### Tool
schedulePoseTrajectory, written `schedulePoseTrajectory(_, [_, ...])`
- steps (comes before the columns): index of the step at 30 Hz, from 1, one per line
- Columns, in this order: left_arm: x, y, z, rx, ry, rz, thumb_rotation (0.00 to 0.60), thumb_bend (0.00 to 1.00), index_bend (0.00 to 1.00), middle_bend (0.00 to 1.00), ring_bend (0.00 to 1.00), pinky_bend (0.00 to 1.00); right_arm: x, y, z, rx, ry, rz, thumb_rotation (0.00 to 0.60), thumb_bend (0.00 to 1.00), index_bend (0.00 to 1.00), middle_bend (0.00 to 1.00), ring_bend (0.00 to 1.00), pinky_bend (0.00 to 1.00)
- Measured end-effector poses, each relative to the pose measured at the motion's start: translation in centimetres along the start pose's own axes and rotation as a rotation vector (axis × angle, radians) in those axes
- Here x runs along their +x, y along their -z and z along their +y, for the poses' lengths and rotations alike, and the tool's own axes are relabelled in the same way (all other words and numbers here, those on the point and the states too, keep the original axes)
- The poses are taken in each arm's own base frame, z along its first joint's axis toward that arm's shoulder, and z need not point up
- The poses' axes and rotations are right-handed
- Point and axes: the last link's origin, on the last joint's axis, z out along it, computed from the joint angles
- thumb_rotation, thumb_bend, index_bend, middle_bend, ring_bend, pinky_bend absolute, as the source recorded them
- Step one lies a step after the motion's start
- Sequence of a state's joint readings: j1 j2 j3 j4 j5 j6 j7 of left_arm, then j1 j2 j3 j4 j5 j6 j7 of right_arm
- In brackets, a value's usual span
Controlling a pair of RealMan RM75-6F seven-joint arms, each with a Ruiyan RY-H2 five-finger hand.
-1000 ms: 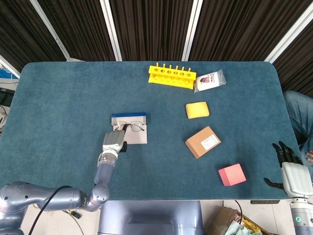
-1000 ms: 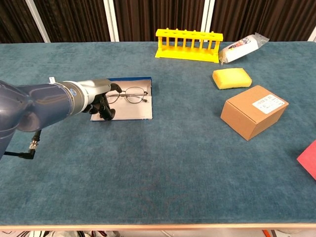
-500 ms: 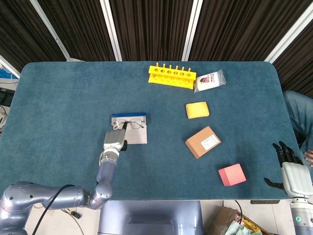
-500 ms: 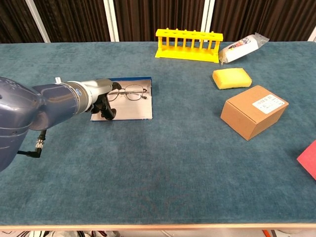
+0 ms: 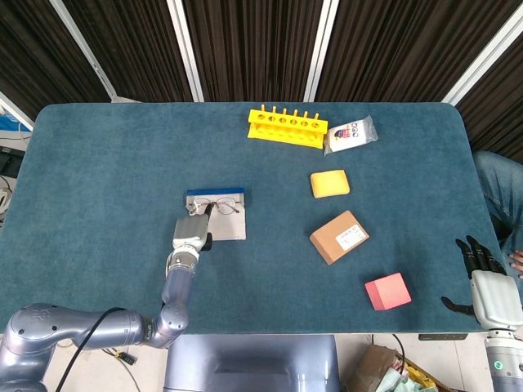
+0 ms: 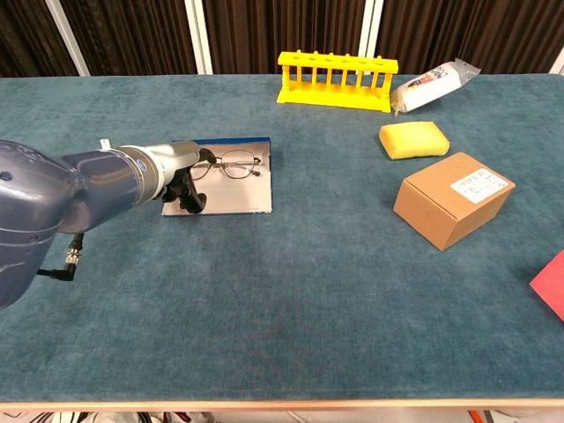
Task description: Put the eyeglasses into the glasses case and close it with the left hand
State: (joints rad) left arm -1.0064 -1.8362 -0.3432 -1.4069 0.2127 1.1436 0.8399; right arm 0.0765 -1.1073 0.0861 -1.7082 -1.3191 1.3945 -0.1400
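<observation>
step: seating glasses | eyeglasses [image 6: 231, 165] were touched near the middle by left hand [image 5: 190, 232] fingers over open glasses case [image 6: 238, 196], counter's 9 o'clock | tip: should be lowered flat, released gently before lid's shut

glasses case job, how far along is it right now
Done: the eyeglasses lie on the open glasses case, near its blue back edge. In hand: the left hand is at the frame's middle; whether it grips the frame is unclear. Left: letting go and closing the case, which lies flat open. The right hand hangs idle at the table's right edge.
</observation>
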Motion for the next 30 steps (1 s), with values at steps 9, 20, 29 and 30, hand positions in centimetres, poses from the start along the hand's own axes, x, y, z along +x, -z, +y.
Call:
schedulePoseTrajectory(9, [0.3, -0.5, -0.2, 0.009, -0.003, 0.020, 0.600, 0.57, 0.00, 0.82, 0.83, 0.92, 0.0, 0.0, 0.0, -0.004, -0.001, -0.001, 0.600, 0.17, 0.07, 0.02, 0.10, 0.23])
schedulePoseTrajectory(20, [0.6, -1.3, -0.4, 0.033, -0.019, 0.043, 0.600, 0.57, 0.00, 0.82, 0.83, 0.92, 0.0, 0.0, 0.0, -0.009, -0.002, -0.006, 0.600, 0.17, 0.07, 0.02, 0.10, 0.23])
schedulePoseTrajectory(29, [0.7, -1.9, 0.1, 0.023, -0.039, 0.055, 0.600, 0.57, 0.00, 0.82, 0.83, 0.92, 0.0, 0.0, 0.0, -0.011, -0.002, -0.008, 0.600, 0.17, 0.07, 0.02, 0.10, 0.23])
schedulePoseTrajectory(30, [0.7, -1.9, 0.2, 0.019, -0.041, 0.058, 0.600, 0.57, 0.00, 0.82, 0.83, 0.92, 0.0, 0.0, 0.0, -0.011, -0.002, -0.008, 0.600, 0.17, 0.07, 0.02, 0.10, 0.23])
